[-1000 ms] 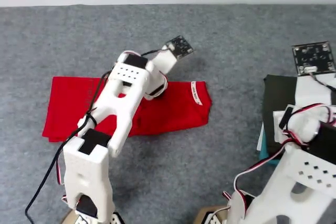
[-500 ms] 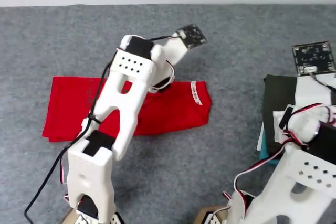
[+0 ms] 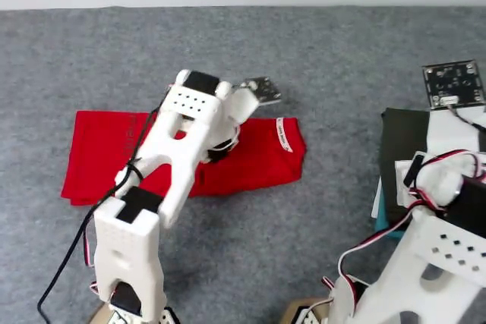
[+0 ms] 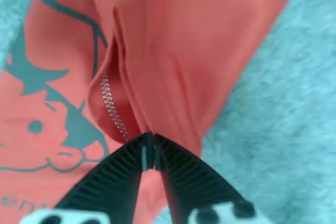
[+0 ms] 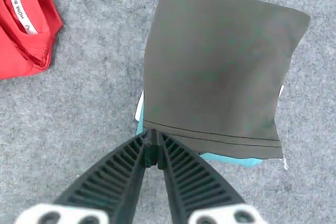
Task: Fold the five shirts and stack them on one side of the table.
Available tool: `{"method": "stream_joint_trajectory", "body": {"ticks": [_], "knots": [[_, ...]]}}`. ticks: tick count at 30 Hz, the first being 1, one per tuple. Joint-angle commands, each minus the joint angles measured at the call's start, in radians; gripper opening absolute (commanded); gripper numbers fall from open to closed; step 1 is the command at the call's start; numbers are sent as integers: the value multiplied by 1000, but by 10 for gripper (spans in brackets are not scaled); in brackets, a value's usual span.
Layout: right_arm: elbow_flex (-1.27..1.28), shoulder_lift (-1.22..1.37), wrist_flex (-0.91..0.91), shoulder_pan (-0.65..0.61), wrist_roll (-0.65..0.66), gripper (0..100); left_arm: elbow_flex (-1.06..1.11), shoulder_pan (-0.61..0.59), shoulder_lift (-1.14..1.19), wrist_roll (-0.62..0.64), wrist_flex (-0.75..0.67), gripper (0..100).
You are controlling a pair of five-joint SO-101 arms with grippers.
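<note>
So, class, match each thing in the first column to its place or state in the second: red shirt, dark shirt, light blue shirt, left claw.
Column one:
1. red shirt
2. dark shirt
3. light blue shirt
4. left claw

Column two:
A. peeking out from under a darker one
B. shut, tips over red cloth
C. lying on top of a light blue one
D. lying by itself on the table

Pairs: 1-D, 2-C, 3-A, 4-B.
</note>
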Motion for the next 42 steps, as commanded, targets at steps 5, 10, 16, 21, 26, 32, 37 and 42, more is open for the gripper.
{"method": "stream_joint_trajectory", "body": {"ticks": [5,10,16,21,26,32,37,42], "knots": [[-5,-21,38,5,-8,9,108,-120,-8,-100,-181,6],[-5,-22,39,5,-8,9,76,-146,-12,-135,-175,6],[-9,-24,41,5,-9,9,-56,-130,-18,-137,0,6],[-9,-24,41,5,-9,9,-156,-95,-18,-133,126,6],[-9,-24,41,5,-9,9,-140,-57,-28,-107,127,6],[-9,-24,41,5,-9,9,-33,-84,38,-107,-25,6],[-9,-24,41,5,-9,9,-24,-157,153,-114,-130,6],[-9,-24,39,5,-8,9,-130,-196,163,-126,-74,6]]}}
